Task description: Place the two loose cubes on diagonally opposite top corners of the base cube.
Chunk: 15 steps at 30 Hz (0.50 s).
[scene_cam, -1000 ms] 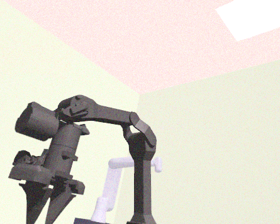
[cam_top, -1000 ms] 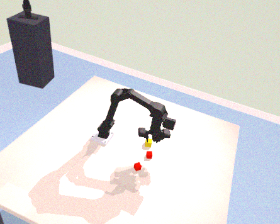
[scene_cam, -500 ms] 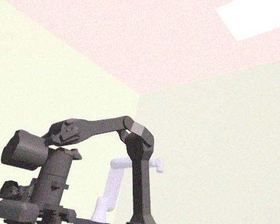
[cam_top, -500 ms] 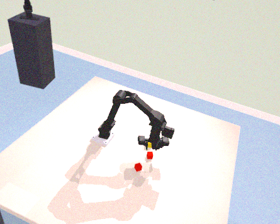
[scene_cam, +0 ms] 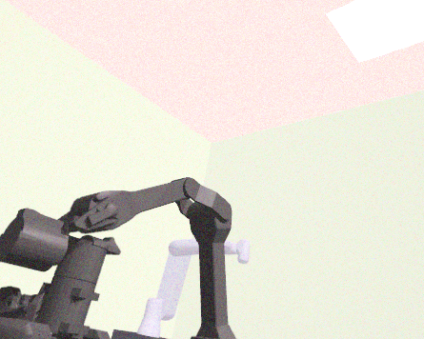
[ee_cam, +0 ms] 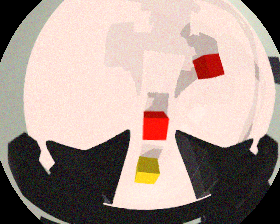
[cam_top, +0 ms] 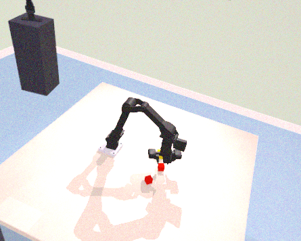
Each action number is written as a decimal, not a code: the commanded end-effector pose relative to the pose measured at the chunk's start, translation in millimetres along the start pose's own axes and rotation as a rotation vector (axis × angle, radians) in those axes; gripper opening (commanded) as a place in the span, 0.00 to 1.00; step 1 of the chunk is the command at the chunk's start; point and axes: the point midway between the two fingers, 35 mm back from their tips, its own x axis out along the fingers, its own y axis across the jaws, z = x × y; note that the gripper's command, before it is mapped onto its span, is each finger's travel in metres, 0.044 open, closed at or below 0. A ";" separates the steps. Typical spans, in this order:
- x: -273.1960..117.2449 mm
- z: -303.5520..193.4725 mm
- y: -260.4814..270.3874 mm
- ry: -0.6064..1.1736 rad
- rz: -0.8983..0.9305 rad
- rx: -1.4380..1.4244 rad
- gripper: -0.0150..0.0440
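Bare test room (pale table (cam_top: 210, 189), plain walls)

You see a smooth, matt, pale pink worktop (cam_top: 210, 162). The two red cubes (ee_cam: 155, 124) (ee_cam: 208, 66) and the small yellow cube (ee_cam: 147, 169) look like plain matt plastic. The black gripper (ee_cam: 152, 183) looks dull, not glossy.

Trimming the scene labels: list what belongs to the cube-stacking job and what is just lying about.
Job:
yellow cube, between the fingers of the open end effector
near red cube
far red cube
table

Lying about:
dark tower beyond the table
pale arm shape behind the robot
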 end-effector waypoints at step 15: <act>29.9 -1.7 -4.2 0.005 -0.015 -0.007 0.70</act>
